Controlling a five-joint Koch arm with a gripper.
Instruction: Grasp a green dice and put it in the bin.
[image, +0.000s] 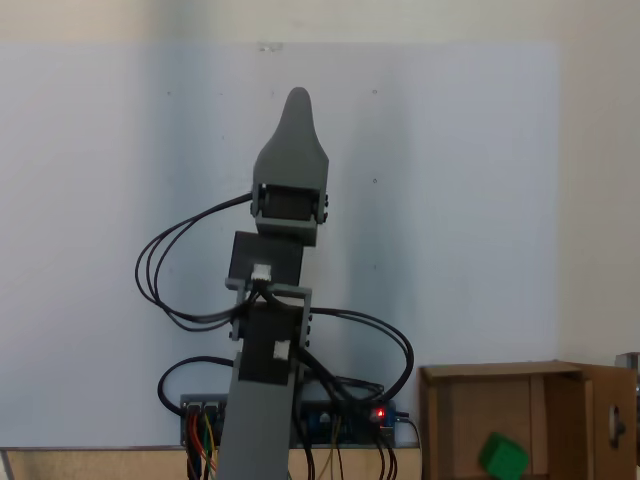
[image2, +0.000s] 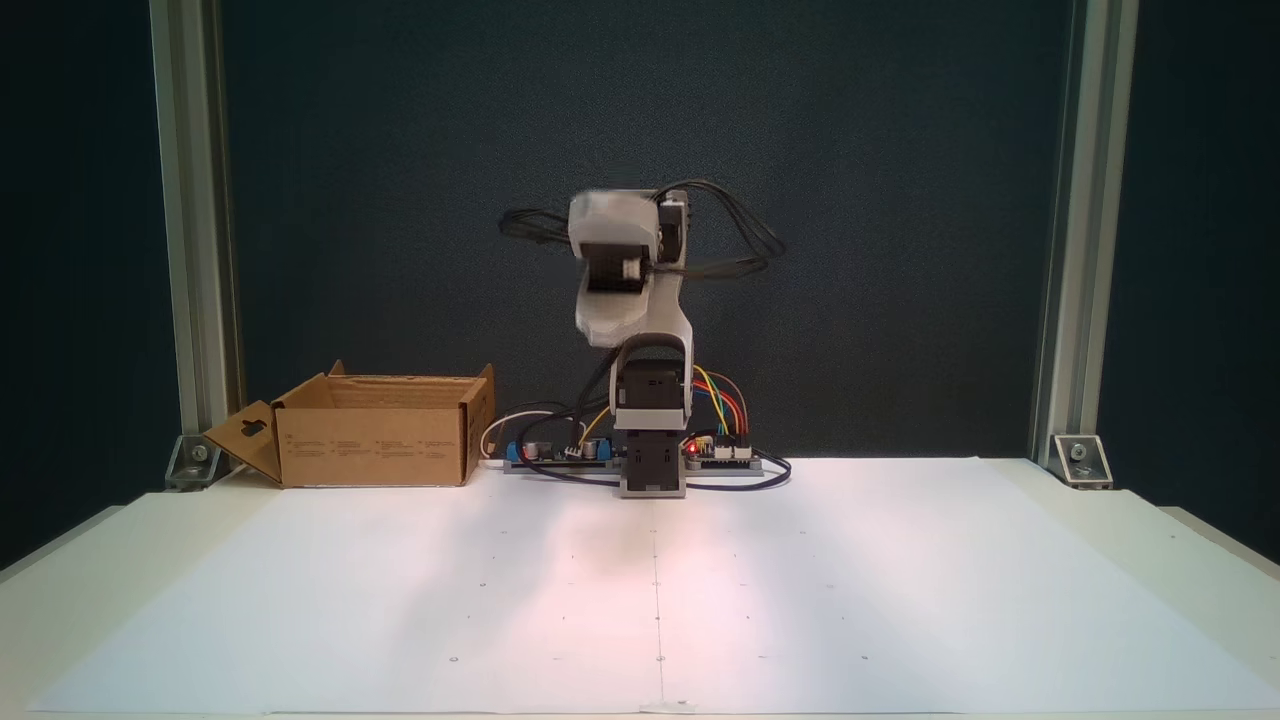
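Note:
The green dice (image: 503, 456) lies inside the bin (image: 445, 420), on its floor near the lower right of this fixed view. In the other fixed view the bin (image2: 375, 432) stands at the back left of the table, and its walls hide the dice. The grey arm reaches forward from its base at the table's middle. My gripper (image: 297, 100) (image2: 608, 330) is far from the bin and holds nothing that I can see. Its jaws lie one behind the other and look blurred, but they are partly open.
A controller board (image2: 722, 453) with coloured wires and a red light sits beside the arm's base. Black cables (image: 165, 285) loop out from the arm. Aluminium posts (image2: 195, 230) (image2: 1065, 230) stand at the back corners. White paper (image2: 850, 580) covers the table.

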